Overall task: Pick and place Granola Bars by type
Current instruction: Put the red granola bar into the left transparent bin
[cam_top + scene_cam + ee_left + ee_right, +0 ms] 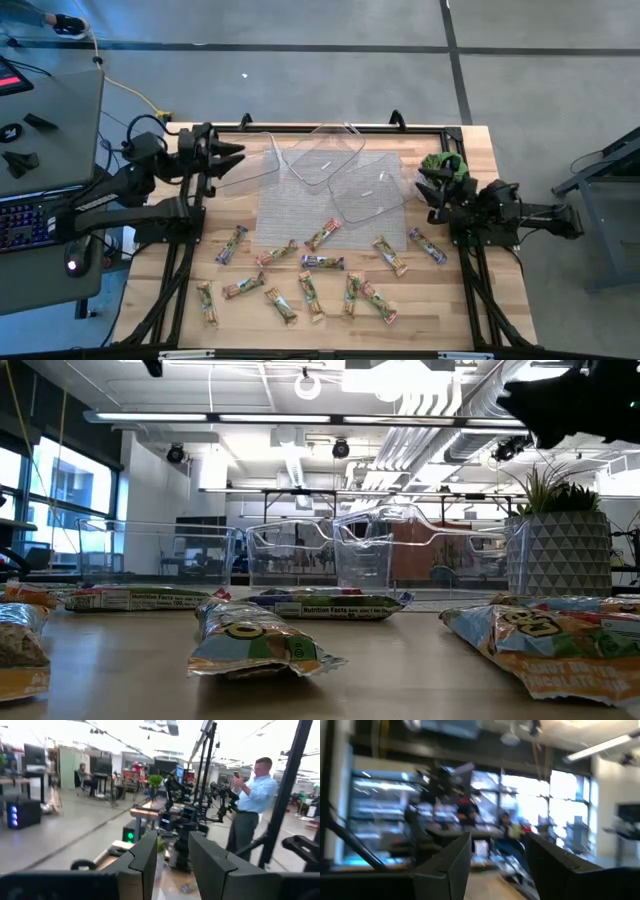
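Note:
Several wrapped granola bars (pixel 322 262) lie flat and scattered over the near half of the wooden table, in purple, green-tan and red-pink wrappers; the low view shows them close up (pixel 262 643). My left gripper (pixel 238 156) hovers open at the table's far left, high above the surface, pointing right. My right gripper (pixel 425 190) hovers open at the right edge beside the potted plant, pointing left. Neither is near a bar. In the wrist views the left fingers (pixel 172 865) and the right fingers (pixel 497 862) stand apart with nothing between them.
Three clear plastic tubs (pixel 322 152) stand on the far middle of the table, partly on a grey mesh mat (pixel 330 205). A green potted plant (pixel 445 165) sits at the far right. A person (pixel 250 815) stands beyond the table. A desk with a keyboard (pixel 30 215) is on the left.

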### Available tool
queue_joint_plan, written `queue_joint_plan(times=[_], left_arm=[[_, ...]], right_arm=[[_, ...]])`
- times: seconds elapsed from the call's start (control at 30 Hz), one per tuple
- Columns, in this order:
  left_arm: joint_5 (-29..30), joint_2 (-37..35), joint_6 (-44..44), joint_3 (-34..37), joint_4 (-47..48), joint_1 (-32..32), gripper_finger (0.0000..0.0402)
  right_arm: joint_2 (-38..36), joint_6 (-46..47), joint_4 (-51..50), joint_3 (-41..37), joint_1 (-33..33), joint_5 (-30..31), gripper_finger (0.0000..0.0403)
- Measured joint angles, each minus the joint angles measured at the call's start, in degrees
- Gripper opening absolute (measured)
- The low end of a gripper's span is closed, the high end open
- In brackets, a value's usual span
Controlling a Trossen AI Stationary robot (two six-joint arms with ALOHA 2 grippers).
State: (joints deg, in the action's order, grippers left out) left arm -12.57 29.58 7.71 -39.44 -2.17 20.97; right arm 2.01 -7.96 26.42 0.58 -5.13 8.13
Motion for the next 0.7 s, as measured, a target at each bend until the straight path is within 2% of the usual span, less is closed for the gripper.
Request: queue_joint_plan(times=[0.1, 0.17, 0.4, 0.53, 0.7], left_arm=[[-1.22, 1.87, -5.78, -0.20, -2.79, 0.00, 0.0108], [-0.97, 3.04, -9.64, -1.65, -1.79, -0.03, 0.0108], [1.49, 8.85, -16.58, -9.21, 8.82, -0.02, 0.0108], [5.61, 11.66, -18.16, -12.10, 11.75, -0.02, 0.0108], [8.43, 12.91, -18.45, -12.56, 11.38, 0.00, 0.0108]], right_arm=[[2.77, -0.05, 4.06, 2.07, 0.00, -2.61, 0.0169], [5.60, -0.03, 3.12, 5.93, 0.00, -2.58, 0.0169], [24.08, -1.50, -18.67, 27.39, 0.04, -2.19, 0.0170], [35.32, -4.69, -30.54, 38.28, 0.04, 2.63, 0.0170], [45.82, -10.49, -36.82, 46.21, 0.04, 8.04, 0.0170]])
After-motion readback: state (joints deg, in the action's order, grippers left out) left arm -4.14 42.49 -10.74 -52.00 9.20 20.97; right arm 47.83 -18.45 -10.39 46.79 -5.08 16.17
